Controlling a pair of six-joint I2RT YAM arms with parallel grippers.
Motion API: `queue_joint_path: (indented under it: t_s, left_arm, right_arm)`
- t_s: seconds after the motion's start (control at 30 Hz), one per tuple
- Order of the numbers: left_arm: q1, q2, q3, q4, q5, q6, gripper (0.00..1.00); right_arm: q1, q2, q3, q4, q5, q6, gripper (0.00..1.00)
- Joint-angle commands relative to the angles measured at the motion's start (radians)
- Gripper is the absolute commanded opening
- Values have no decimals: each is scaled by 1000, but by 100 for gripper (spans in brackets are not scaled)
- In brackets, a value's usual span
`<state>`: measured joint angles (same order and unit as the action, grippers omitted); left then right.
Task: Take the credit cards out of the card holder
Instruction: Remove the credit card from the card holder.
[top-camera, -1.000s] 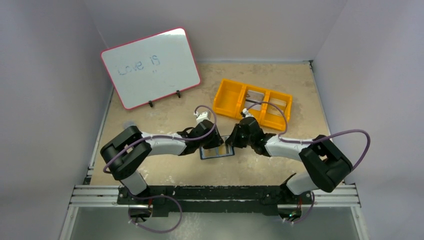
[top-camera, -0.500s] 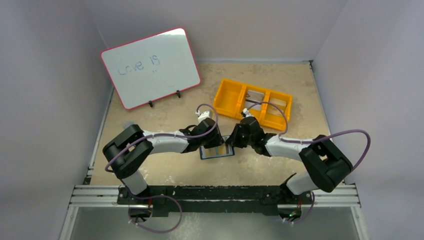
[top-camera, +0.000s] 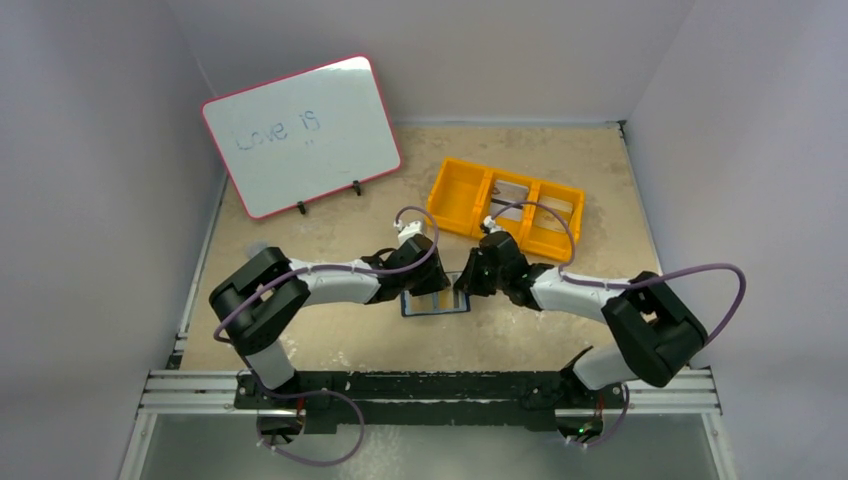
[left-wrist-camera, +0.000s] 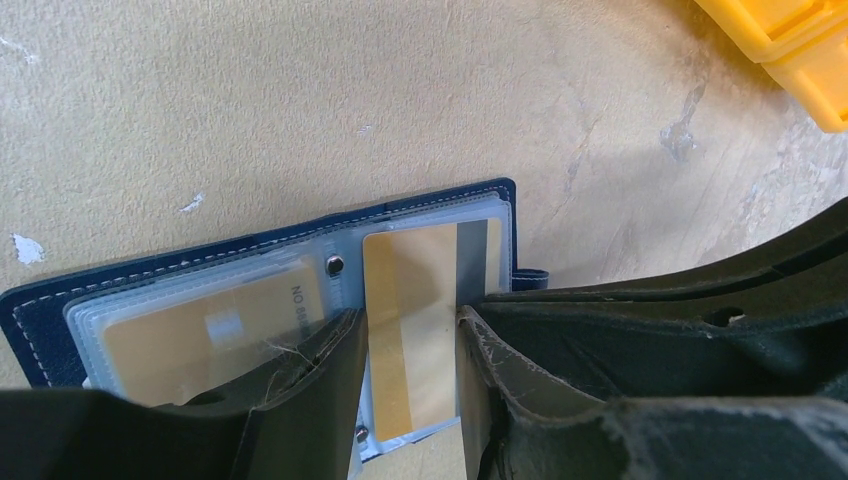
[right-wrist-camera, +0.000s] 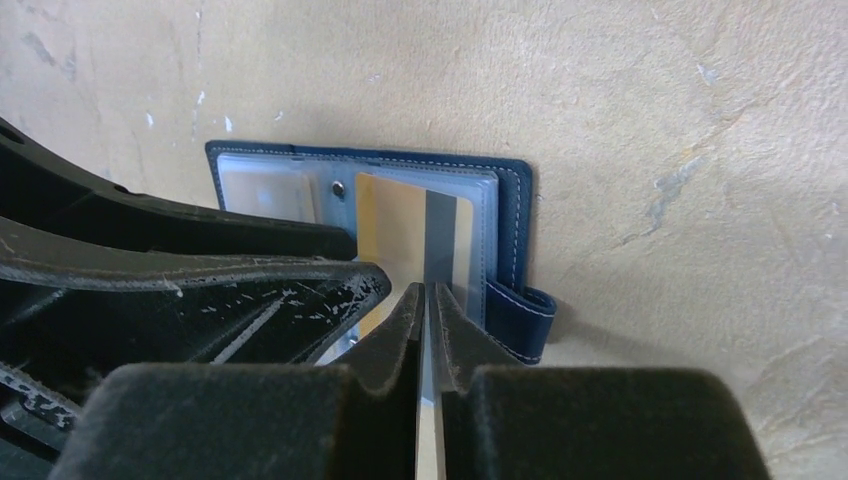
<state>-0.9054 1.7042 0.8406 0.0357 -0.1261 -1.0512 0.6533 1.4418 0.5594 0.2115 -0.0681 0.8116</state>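
The navy card holder (top-camera: 435, 305) lies open on the table between both arms. Its clear pockets show in the left wrist view (left-wrist-camera: 150, 275) and in the right wrist view (right-wrist-camera: 515, 200). A credit card (left-wrist-camera: 410, 270) with a grey stripe sticks partway out of the right pocket. My right gripper (right-wrist-camera: 425, 292) is shut over the grey stripe of this card (right-wrist-camera: 400, 225), beside the snap tab (right-wrist-camera: 525, 320). My left gripper (left-wrist-camera: 408, 318) stands open, its fingers down on the holder either side of the card. Another card (left-wrist-camera: 210, 325) sits in the left pocket. From above, the left gripper (top-camera: 425, 288) and right gripper (top-camera: 463, 287) nearly touch.
An orange three-compartment tray (top-camera: 438, 205) stands behind the grippers to the right, its corner (left-wrist-camera: 790, 40) in the left wrist view. A pink-framed whiteboard (top-camera: 300, 135) leans at the back left. White walls close in the table on three sides.
The right jaws have closed tighter over the card's stripe. The left arm has edged slightly to the right over the holder. The holder has stayed in place.
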Motion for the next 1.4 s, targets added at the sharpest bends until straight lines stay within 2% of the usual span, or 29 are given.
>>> queue_joint_path:
  t_s: [0.0,0.17,0.23,0.3,0.43,0.47,0.53,0.63,0.9,1.0,1.13,1.37]
  left_arm:
    - [-10,53,-28,-132,0,33,38]
    - [-10,53,-22,-138,-3,41,38]
    - [-10,51,-23,-134,-2,41,38]
    - [-10,53,-25,-127,2,43,38]
    - [-10,67,-23,-116,22,49,38]
    - [-10,69,-22,-115,26,49,38]
    - [-10,63,-23,-119,28,51,38]
    - [-11,37,-36,-127,21,51,39]
    - [-10,-8,-67,-135,11,40,43]
    - [-10,10,-87,-71,46,21,35]
    - [-9,-4,-118,-11,34,-8,16]
    - [-9,-48,-131,9,-24,-17,0]
  right_arm:
    - [-4,-29,42,-163,45,-79,8]
    - [-3,-77,95,-282,74,-104,14]
    - [-3,-89,84,-284,25,-102,21]
    - [-4,-62,72,-269,5,-103,21]
    - [-3,11,59,-208,-36,-124,19]
    - [-3,24,61,-195,-54,-122,17]
    - [-4,49,65,-196,-49,-124,6]
    - [-4,64,43,-185,-24,-76,1]
    - [-12,161,5,-87,-70,-34,0]
    - [-12,179,1,-71,-83,-33,0]
    - [-12,173,0,-73,-80,-37,0]
    - [-11,172,3,-76,-79,-41,0]
